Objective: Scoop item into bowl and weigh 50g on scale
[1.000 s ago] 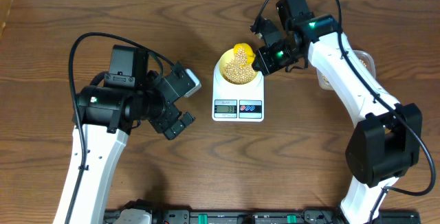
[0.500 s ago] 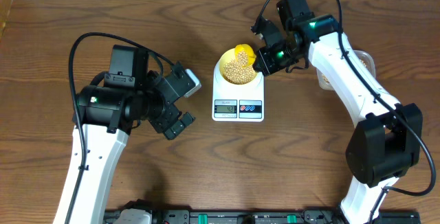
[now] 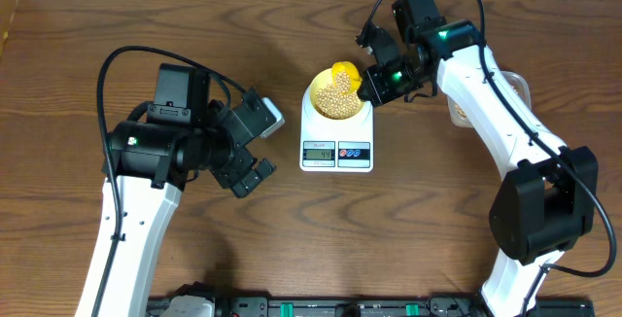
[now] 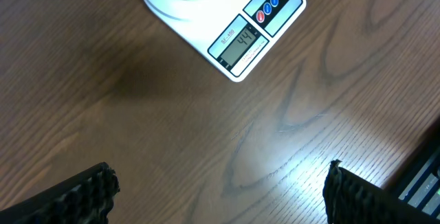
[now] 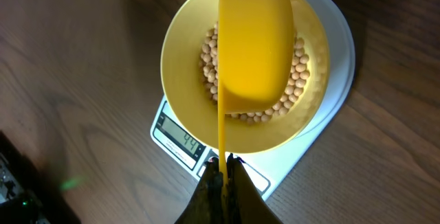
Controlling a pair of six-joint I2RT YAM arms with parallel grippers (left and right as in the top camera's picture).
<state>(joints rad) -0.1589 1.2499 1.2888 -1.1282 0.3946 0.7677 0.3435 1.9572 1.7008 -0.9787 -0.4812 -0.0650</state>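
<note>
- wooden table [image 3: 292, 25], what's on it?
- white scale [image 3: 336, 152] at the middle, pale yellow bowl [image 5: 180, 80] on its platform, beans [image 5: 208, 59] heaped inside; display reads 44.
- right gripper [image 5: 223, 165]?
- clenched on the yellow scoop [image 5: 254, 45] handle, scoop tipped over the bowl.
- left gripper [image 4: 220, 183]?
- fingers spread wide, grasping nothing, hovering left of the scale.

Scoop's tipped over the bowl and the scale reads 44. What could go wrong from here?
Overshoot: the display shows 44, so another full scoop of beans would likely pass 50; add little.
Contact: the scoop, held by the right gripper, hangs close over the bowl; touching its rim could falsify the scale reading or shift the bowl.
</note>
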